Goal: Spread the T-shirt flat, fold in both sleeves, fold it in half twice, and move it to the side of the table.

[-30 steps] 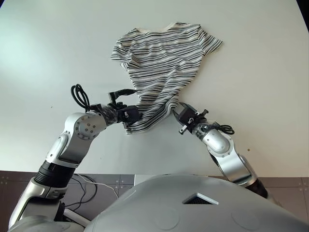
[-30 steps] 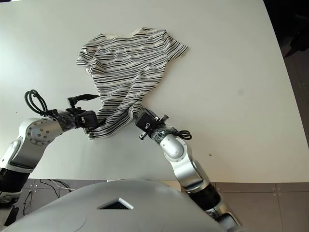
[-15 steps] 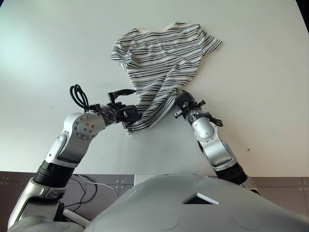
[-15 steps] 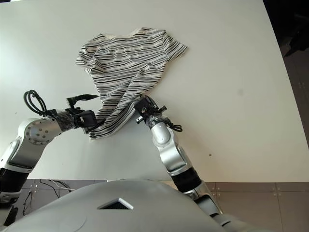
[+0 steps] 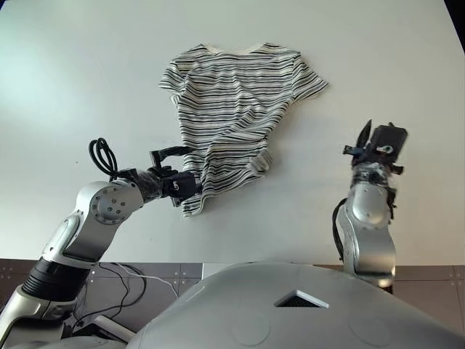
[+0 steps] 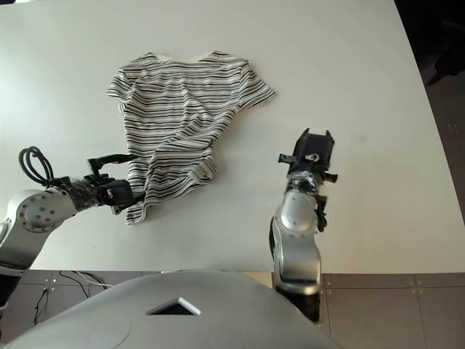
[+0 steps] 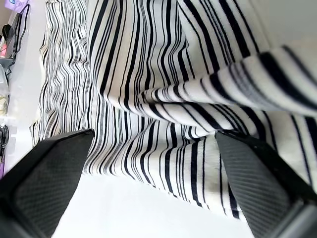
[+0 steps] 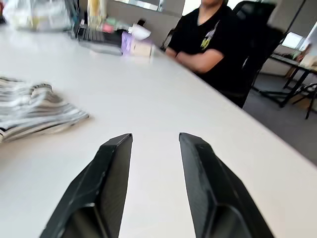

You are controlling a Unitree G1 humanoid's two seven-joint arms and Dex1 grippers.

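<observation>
— What's different from a second ago?
— The right hand [image 5: 378, 134] has let go of the T-shirt [image 5: 232, 102]. It was down at the hem then. Now it stands raised, with the shirt well apart on its inner side, its fingers a little apart and nothing between them.
— And the other one?
— The left hand [image 5: 195, 166] has drawn back toward its own side, and the shirt has slid along with it. The cloth lies less twisted than before.
— Is it gripping?
— Its fingers are spread wide, with the near hem corner [image 5: 192, 207] lying between them, not pinched.
— Room to move?
— Bare surface [image 5: 87, 87] lies between the right hand and the shirt, and runs on ahead of that hand and to its outer side. Outward of the left hand it is bare too. The surface ends close behind both hands.
</observation>
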